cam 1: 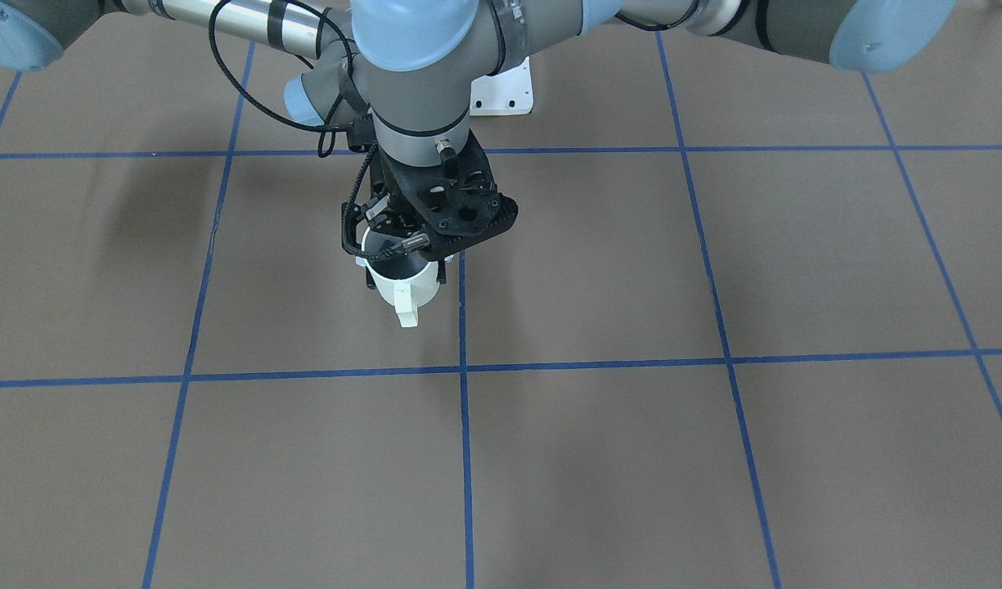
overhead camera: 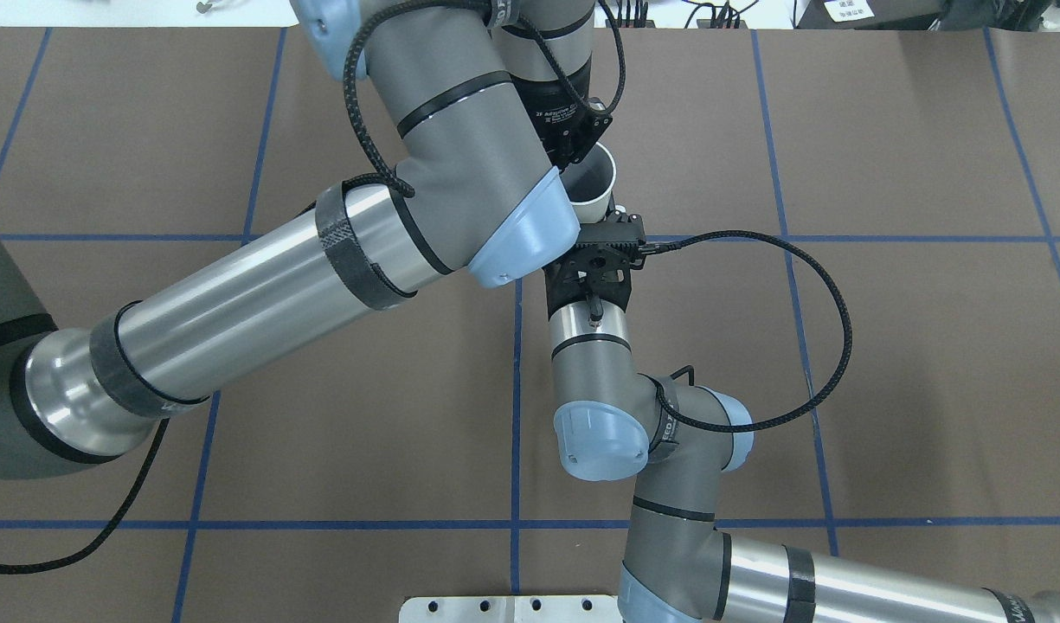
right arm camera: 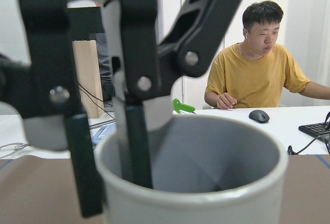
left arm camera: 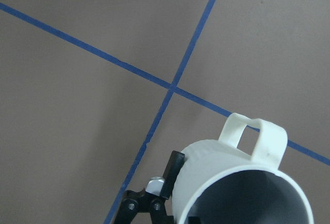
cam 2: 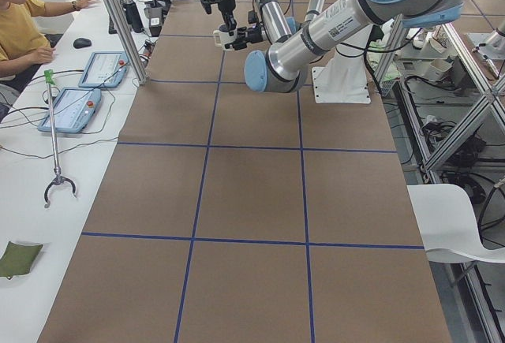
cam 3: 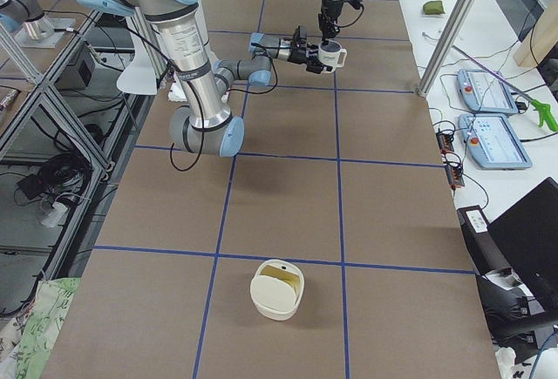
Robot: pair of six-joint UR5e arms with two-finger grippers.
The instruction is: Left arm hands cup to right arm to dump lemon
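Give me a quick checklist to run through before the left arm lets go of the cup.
1. Left pincer clamped over the cup wall, gripping inside and outside: ok.
2. Right pincer closed on the cup: ok.
3. Cup upright, rim level: ok.
4. Lemon inside the cup: cannot tell, none visible.
5. Cream container set out on the table: ok.

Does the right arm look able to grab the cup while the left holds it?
Yes, it already has: the left tool pinches the cup only at its rim from above, leaving its wall free, and the right tool holds it from the side.
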